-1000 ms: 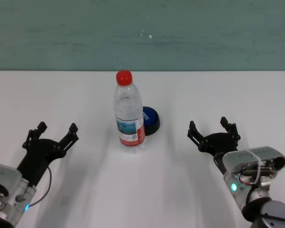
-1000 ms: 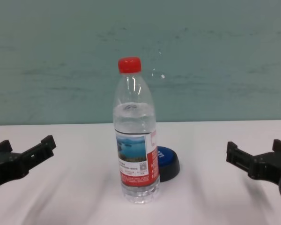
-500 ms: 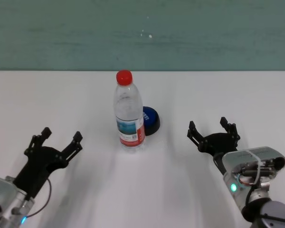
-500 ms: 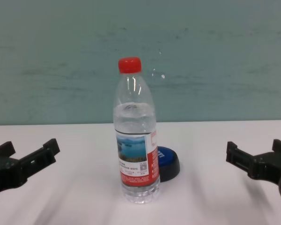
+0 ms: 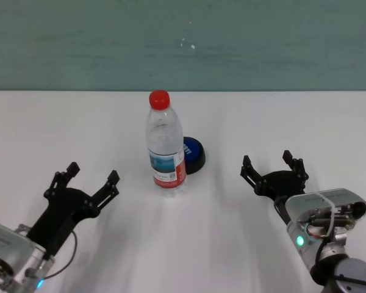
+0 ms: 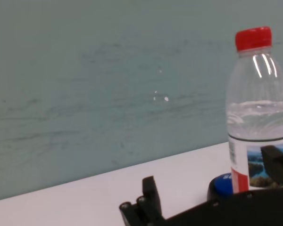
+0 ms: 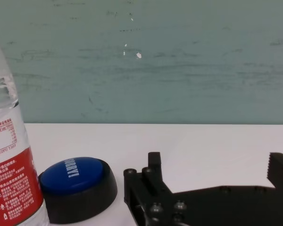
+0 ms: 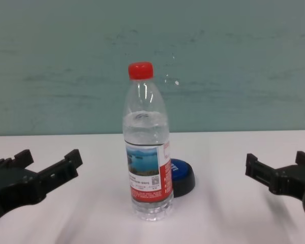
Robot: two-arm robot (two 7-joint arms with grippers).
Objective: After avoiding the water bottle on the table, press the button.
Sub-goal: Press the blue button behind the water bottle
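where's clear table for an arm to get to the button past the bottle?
Bare table lies between the right gripper and the button, and between the left gripper and the water bottle. It is crowded only at the centre: the bottle stands upright just in front of the button, covering its left side.

From my seat, the water bottle [image 5: 166, 144] stands upright near the middle of the tabletop [image 5: 280, 122]. The button [image 5: 194, 153] sits just behind it and a little to the right, partly hidden by it in the chest view. My left gripper [image 5: 86, 182] is over the tabletop to the bottle's left and nearer me, jaws apart. My right gripper [image 5: 273, 167] is well to the right of the button, jaws apart too, and also nearer me.
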